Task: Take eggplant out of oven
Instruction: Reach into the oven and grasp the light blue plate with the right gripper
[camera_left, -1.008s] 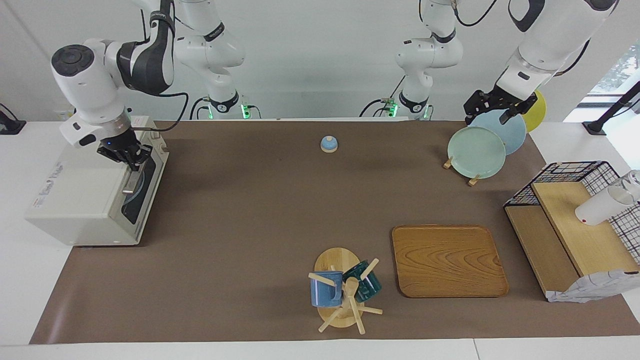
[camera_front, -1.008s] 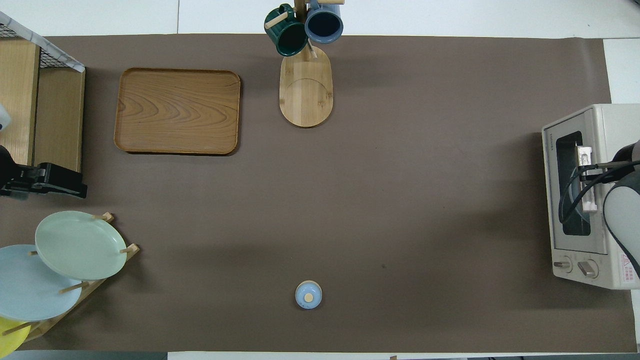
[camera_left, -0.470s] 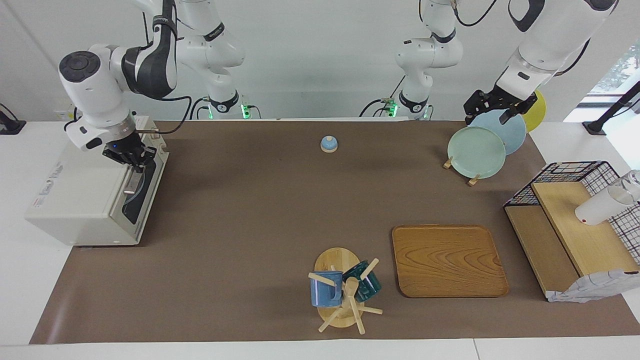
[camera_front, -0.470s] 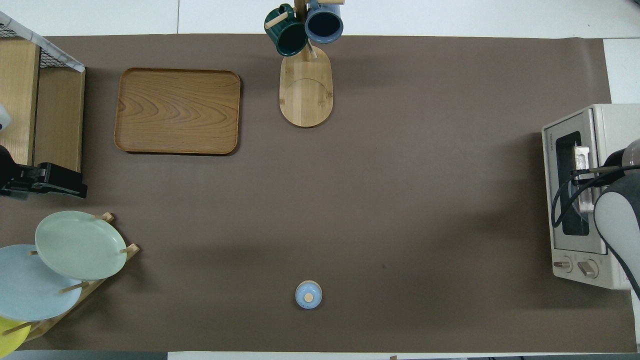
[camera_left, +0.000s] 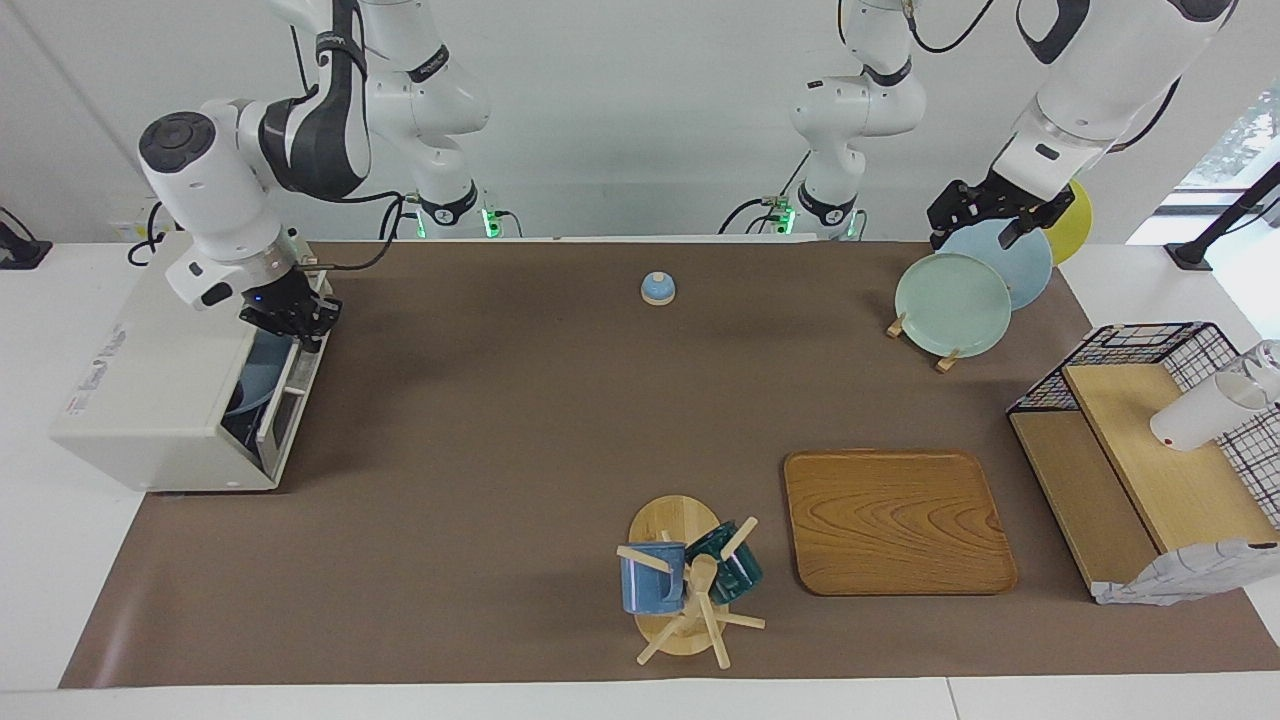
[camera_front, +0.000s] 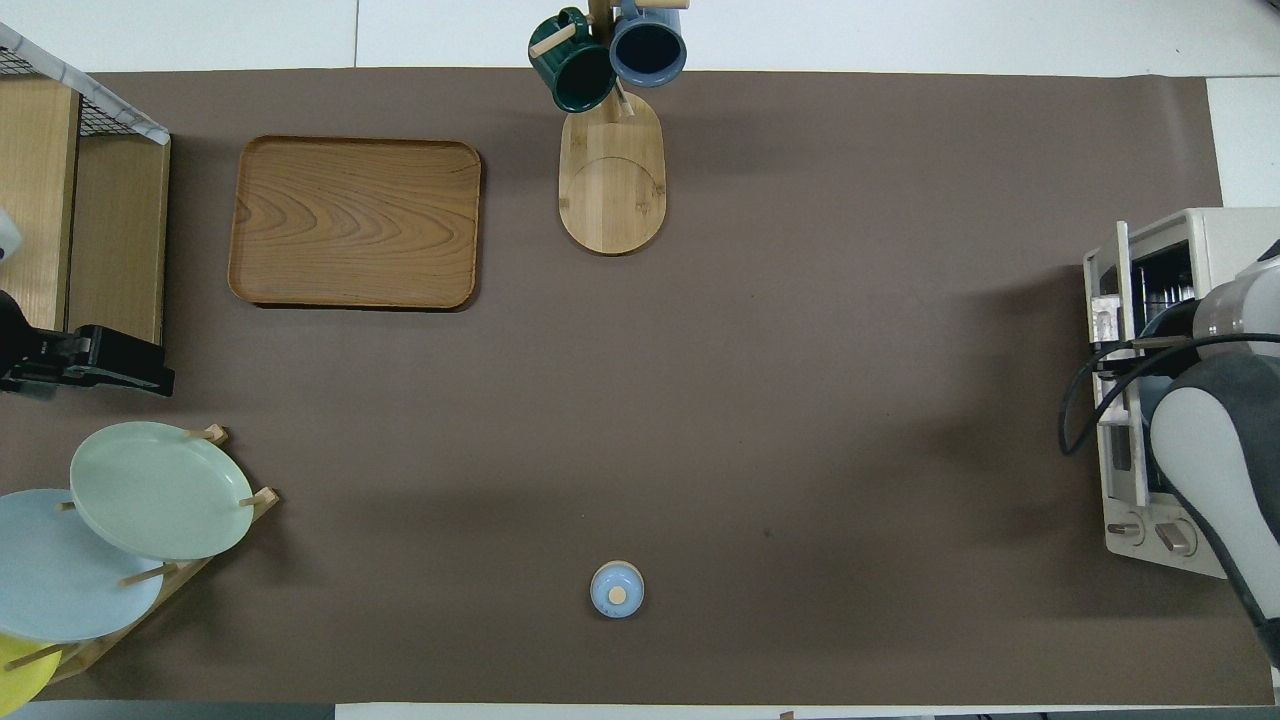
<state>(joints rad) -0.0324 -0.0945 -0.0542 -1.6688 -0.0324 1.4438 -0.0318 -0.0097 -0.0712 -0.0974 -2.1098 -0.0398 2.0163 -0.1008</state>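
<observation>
The off-white oven (camera_left: 150, 390) stands at the right arm's end of the table; it also shows in the overhead view (camera_front: 1215, 240). Its drop-down door (camera_left: 285, 400) is tilted partly open. My right gripper (camera_left: 292, 318) is shut on the door's handle at its upper edge. A blue plate (camera_left: 255, 372) shows inside the opening. The eggplant is hidden. My left gripper (camera_left: 985, 212) waits in the air over the plate rack (camera_left: 955, 300) at the left arm's end.
A small blue knob-topped lid (camera_left: 657, 288) lies mid-table near the robots. A wooden tray (camera_left: 895, 520) and a mug tree (camera_left: 690, 585) with two mugs sit farther out. A wire-and-wood shelf (camera_left: 1150, 450) holds a white cup.
My right gripper has moved out from the oven front, and the door has swung from shut to partly open. The left arm has not moved.
</observation>
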